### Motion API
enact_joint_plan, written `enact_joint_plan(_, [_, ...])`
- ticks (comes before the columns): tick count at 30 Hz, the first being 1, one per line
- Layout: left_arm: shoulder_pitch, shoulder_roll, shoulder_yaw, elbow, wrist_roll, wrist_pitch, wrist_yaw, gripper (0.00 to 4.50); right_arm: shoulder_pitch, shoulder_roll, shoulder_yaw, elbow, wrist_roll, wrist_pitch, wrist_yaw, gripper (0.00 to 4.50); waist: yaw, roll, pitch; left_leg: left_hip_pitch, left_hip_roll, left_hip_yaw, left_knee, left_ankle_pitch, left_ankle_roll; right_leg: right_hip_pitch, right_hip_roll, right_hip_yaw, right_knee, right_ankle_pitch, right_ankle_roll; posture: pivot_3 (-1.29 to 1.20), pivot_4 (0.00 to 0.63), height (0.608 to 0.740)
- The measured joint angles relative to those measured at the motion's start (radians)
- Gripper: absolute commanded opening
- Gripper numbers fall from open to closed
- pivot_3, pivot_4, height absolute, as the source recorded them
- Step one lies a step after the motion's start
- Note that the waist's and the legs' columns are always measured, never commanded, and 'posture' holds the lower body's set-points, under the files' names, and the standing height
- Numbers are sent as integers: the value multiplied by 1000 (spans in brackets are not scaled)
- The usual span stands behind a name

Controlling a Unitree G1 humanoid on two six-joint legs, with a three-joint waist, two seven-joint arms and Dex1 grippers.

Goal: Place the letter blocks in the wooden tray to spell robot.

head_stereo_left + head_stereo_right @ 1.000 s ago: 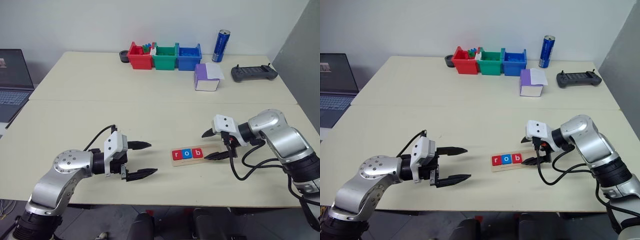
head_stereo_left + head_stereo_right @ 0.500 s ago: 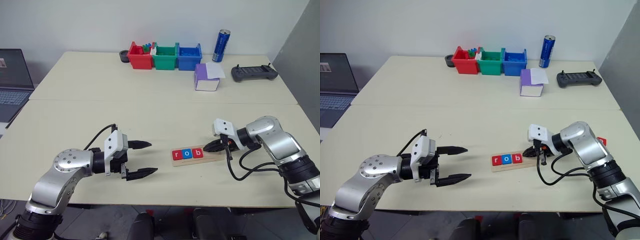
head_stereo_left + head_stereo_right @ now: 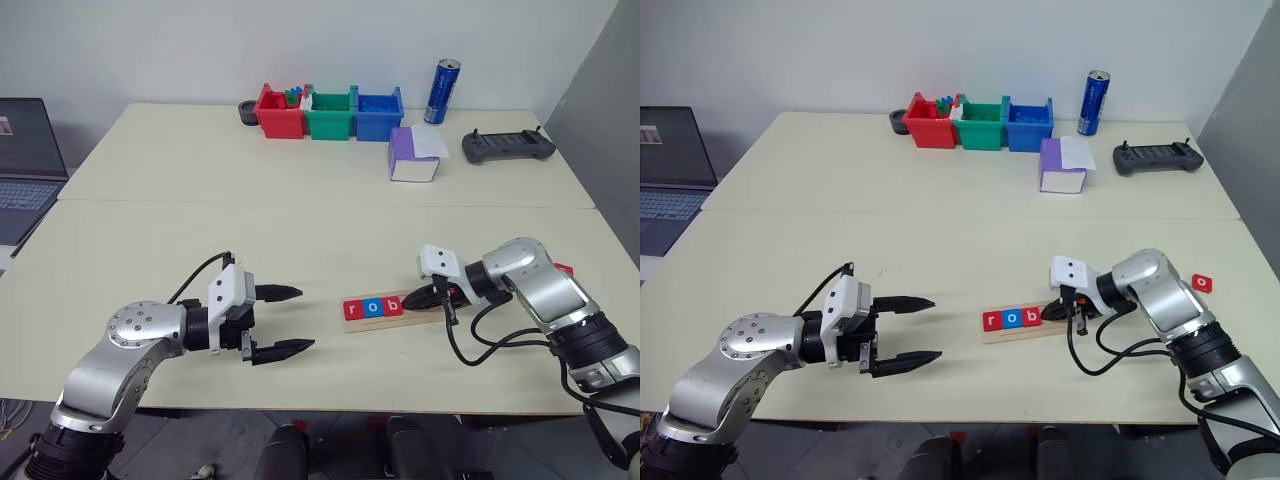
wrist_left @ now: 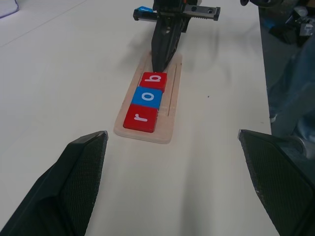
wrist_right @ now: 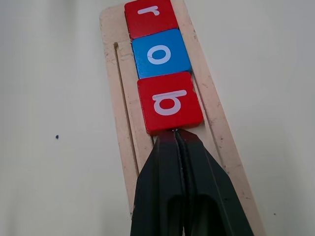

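Table (image 3: pixel 300 240) scene: right gripper (image 5: pixel 173 140), spread wide a second ago, is now pinched shut, empty, against the b tile (image 5: pixel 170 102) in the wooden tray (image 4: pixel 170 105); r-o-b seated, two letters pending; left gripper (image 3: pixel 285 320) held wide, idle.

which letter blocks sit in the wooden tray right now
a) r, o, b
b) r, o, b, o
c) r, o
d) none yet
a: the wooden tray holds three letter blocks in a row, a red r, a blue o and a red b; the right gripper, jaws shut, points its tips at the b block's edge.
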Motion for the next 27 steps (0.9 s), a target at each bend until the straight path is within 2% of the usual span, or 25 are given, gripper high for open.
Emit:
enact_joint_plan(10, [0, 0, 0, 0, 0, -1, 0, 4500, -17, 9, 0, 17, -17, -5, -7, 56, 1, 0, 0, 0, 0, 0, 0, 0, 0, 0, 0, 0, 0, 0, 0, 0, 150, 740])
enact_joint_plan(19, [-8, 0, 0, -6, -1, 12, 3, 4500, -17, -55, -57, -71, 40, 17, 42, 56, 0, 0, 0, 0, 0, 0, 0, 0, 0, 0, 0, 0, 0, 0, 0, 0, 150, 740])
enact_joint_plan(27, [-25, 1, 1, -10, -3, 27, 2, 4500, 9, -78, -239, -128, 189, 141, 14, 56, 2, 0, 0, 0, 0, 0, 0, 0, 0, 0, 0, 0, 0, 0, 0, 0, 150, 740])
